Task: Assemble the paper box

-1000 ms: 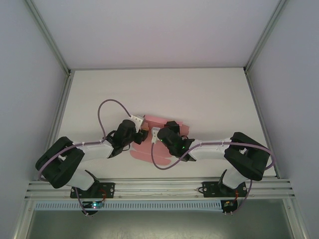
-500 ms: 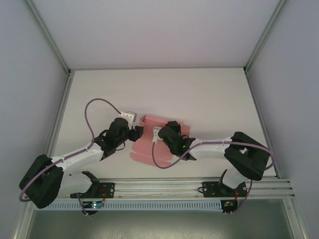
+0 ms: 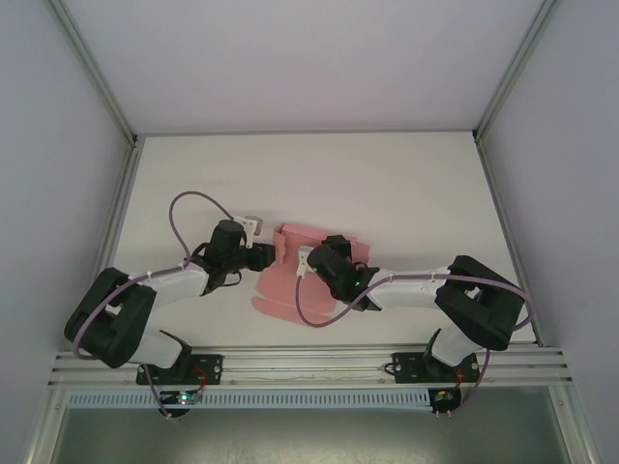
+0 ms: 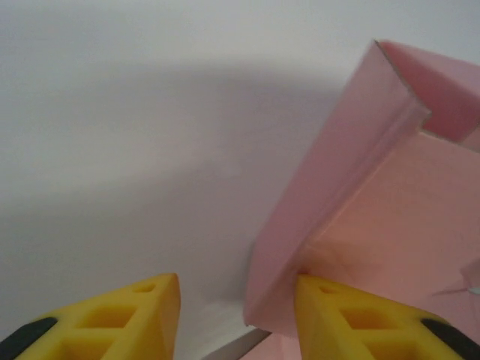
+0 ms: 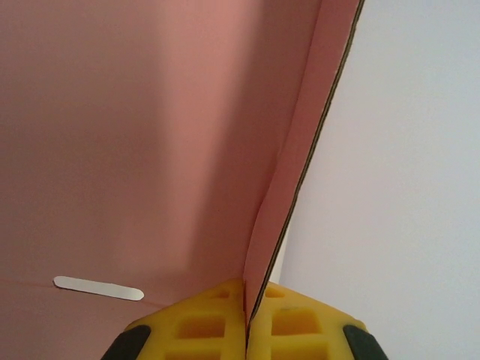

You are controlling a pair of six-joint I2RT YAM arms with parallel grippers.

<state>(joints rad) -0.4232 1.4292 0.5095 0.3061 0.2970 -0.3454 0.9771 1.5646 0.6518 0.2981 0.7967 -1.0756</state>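
Observation:
The paper box (image 3: pixel 282 284) is pink card, partly folded, lying mid-table between the two arms. My left gripper (image 3: pixel 268 254) is at its left side. In the left wrist view the left gripper (image 4: pixel 237 291) is open, and a raised pink wall of the box (image 4: pixel 375 187) rests against the right yellow finger (image 4: pixel 352 319); the other finger (image 4: pixel 120 315) is clear of it. My right gripper (image 3: pixel 311 265) is over the box's middle. In the right wrist view the right gripper (image 5: pixel 247 294) is shut on the edge of an upright pink flap (image 5: pixel 300 150).
The white table (image 3: pixel 387 184) stretches behind and to the right of the box. Aluminium rails (image 3: pixel 309 362) run along the near edge, and frame posts stand at the left (image 3: pixel 114 227) and right (image 3: pixel 505 208). A white slot (image 5: pixel 97 287) shows in the pink panel.
My left gripper has moved a little at the box's left side, and its jaws have narrowed. The box's left wall now stands up. The right gripper has kept its hold.

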